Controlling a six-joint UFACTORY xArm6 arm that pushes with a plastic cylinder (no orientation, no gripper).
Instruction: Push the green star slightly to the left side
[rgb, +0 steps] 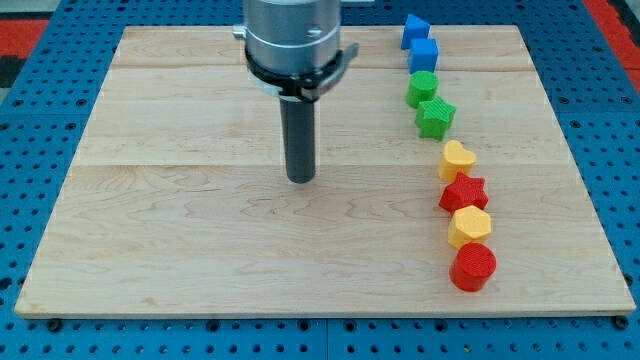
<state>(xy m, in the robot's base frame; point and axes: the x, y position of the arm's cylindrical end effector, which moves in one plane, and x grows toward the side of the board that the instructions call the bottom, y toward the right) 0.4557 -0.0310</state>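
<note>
The green star (435, 117) lies on the wooden board (200, 240) at the view's upper right, in a column of blocks. It touches a green cylinder (422, 88) just above it. My tip (300, 178) rests on the board near the centre, well to the left of the star and slightly lower in the view, touching no block. The rod rises to the grey arm housing (293, 35) at the view's top.
Above the green cylinder sit a blue cube (424, 54) and another blue block (415, 29). Below the star run a yellow heart-like block (457, 160), a red star (464, 193), a yellow hexagon (470, 226) and a red cylinder (473, 267).
</note>
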